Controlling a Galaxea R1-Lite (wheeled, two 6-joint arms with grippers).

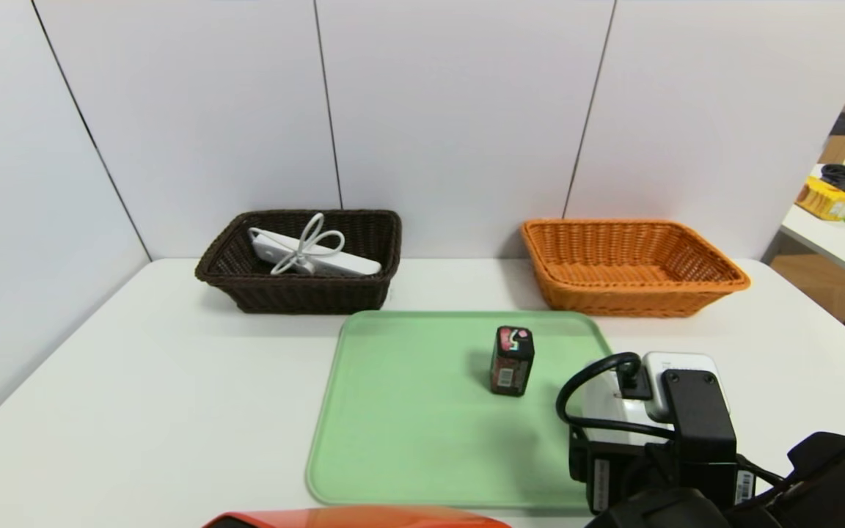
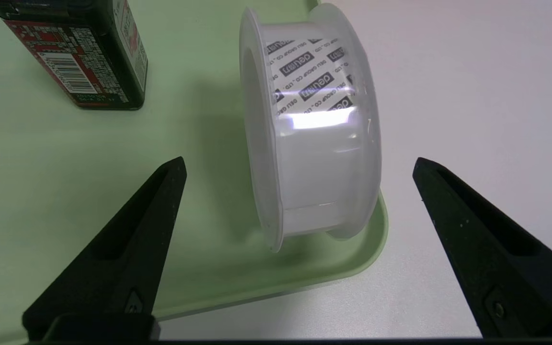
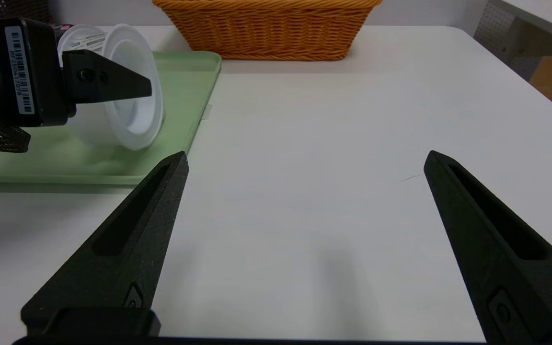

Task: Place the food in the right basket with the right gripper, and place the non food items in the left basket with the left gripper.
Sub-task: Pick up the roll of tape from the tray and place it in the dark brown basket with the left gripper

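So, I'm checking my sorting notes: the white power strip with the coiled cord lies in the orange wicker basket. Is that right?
Wrong basket: the head view shows the white power strip with the coiled cord in the dark brown wicker basket.

We count two grippers: the left gripper point(image 2: 300, 165) and the right gripper point(image 3: 306, 160). Between the left one's open jaws we see one translucent white tape spool, and beside those jaws one dark carton point(image 2: 70, 57). We find one green tray point(image 1: 408, 418), partly under the same jaws. Beyond both pairs of jaws we count two baskets, one dark brown point(image 1: 312, 297) and one orange point(image 1: 613, 301). Farther from the jaws than the carton, we count one white power strip point(image 1: 349, 264), inside the dark basket.
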